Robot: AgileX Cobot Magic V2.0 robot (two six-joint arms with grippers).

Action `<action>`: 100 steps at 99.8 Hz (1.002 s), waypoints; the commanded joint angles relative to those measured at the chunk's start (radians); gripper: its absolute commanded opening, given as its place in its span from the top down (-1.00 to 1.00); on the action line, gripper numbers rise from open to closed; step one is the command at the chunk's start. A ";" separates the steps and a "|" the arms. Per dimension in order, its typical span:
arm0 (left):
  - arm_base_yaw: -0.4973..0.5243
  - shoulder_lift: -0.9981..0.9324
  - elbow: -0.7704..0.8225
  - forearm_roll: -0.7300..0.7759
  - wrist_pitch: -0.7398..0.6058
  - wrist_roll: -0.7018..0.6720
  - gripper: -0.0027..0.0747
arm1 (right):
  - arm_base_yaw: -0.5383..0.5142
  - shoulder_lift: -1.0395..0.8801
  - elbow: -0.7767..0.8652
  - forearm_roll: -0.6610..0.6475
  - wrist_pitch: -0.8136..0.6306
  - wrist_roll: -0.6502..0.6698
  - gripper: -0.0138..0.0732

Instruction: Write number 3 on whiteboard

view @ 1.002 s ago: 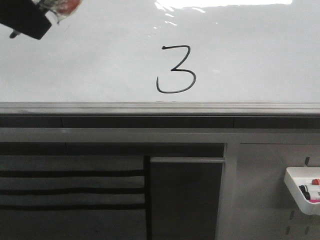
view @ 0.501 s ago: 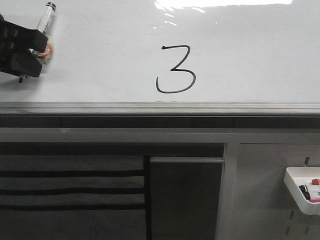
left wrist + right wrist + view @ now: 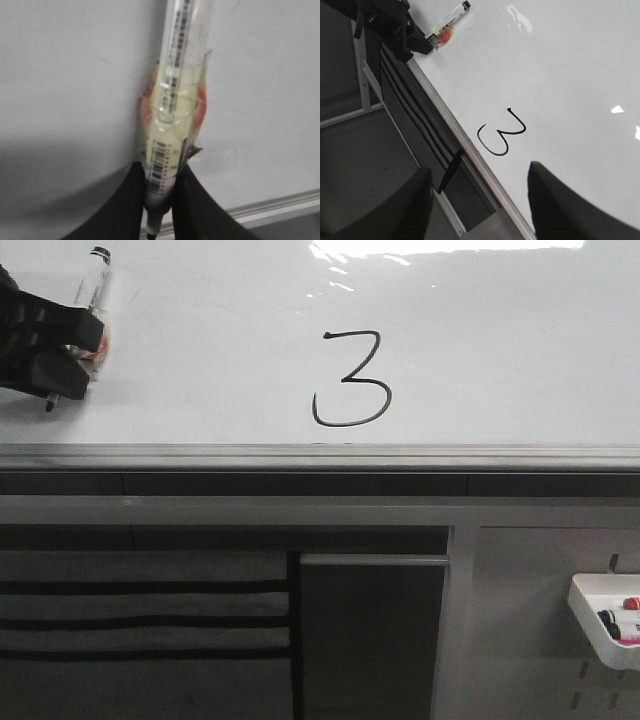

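Observation:
A thin black number 3 stands on the glossy whiteboard, just above the grey ledge. Far to its left, my left gripper is shut on a clear taped marker, whose dark tip points down toward the ledge. In the left wrist view the black fingers squeeze the barcoded marker against the white board. My right gripper hangs open and empty away from the board, looking down on the number 3 and the left gripper.
A white tray holding markers hangs on the grey pegboard panel at the lower right. Below the ledge are dark striped panels and a dark recess. Glare marks the board's top.
The left gripper came down with the marker from the board's upper left corner to mid-height at the left edge, then tilted slightly. The 3 is unchanged.

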 commanded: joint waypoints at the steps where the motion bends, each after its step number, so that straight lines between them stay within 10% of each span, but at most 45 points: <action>1: 0.000 -0.030 -0.033 -0.014 -0.065 -0.006 0.91 | -0.007 -0.010 -0.025 0.004 -0.064 0.003 -0.18; 30: 0.000 -0.030 -0.035 -0.007 -0.065 -0.005 0.07 | -0.007 -0.010 -0.025 0.004 -0.064 0.003 -0.18; 64: 0.007 -0.231 -0.035 0.107 0.130 -0.003 0.04 | -0.008 -0.098 -0.027 -0.004 0.056 0.022 -0.18; 100: 0.007 -0.720 -0.035 0.330 0.563 -0.007 0.04 | -0.009 -0.241 0.003 -0.375 0.350 0.760 -0.17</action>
